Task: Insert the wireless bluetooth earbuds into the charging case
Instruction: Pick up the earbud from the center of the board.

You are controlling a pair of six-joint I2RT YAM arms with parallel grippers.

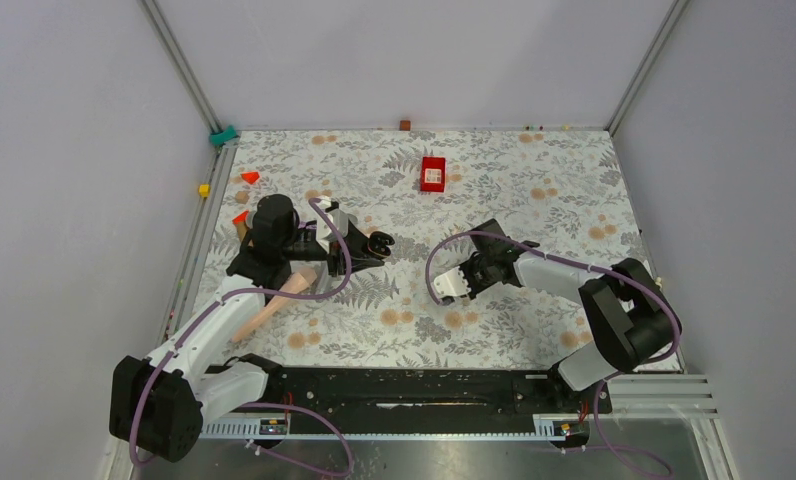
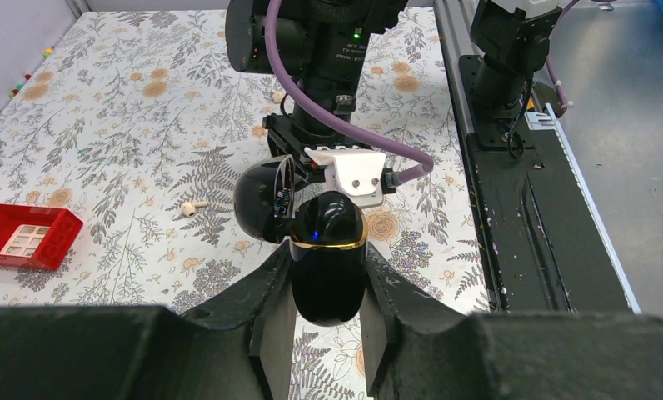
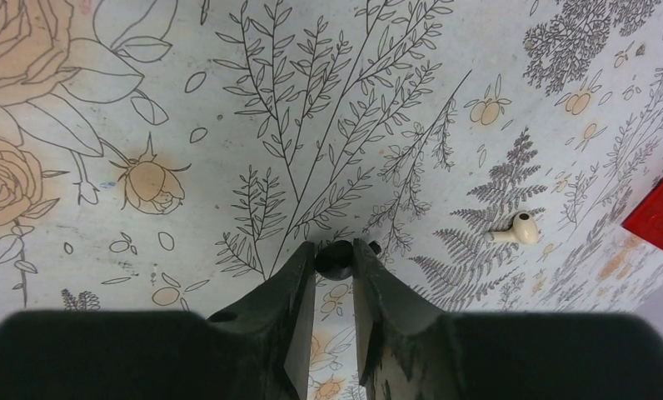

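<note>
My left gripper [image 2: 328,252] is shut on the charging case [image 2: 328,271], a glossy black pebble with a gold rim. It holds the case off the table with the lid [image 2: 257,204] swung open to the left. In the top view the case [image 1: 379,243] is left of centre. My right gripper [image 3: 335,250] is shut on a tiny black earbud [image 3: 335,261], pinched at the fingertips just above the cloth. In the top view the right gripper [image 1: 446,285] is to the right of the case and apart from it. I see no second black earbud.
A white earbud [image 3: 515,228] lies on the floral cloth, also seen in the left wrist view [image 2: 188,207]. A red square box [image 1: 433,173] sits at the back. Orange cones [image 1: 249,177], a yellow cube [image 1: 203,190] and a pink wooden piece [image 1: 274,305] are on the left.
</note>
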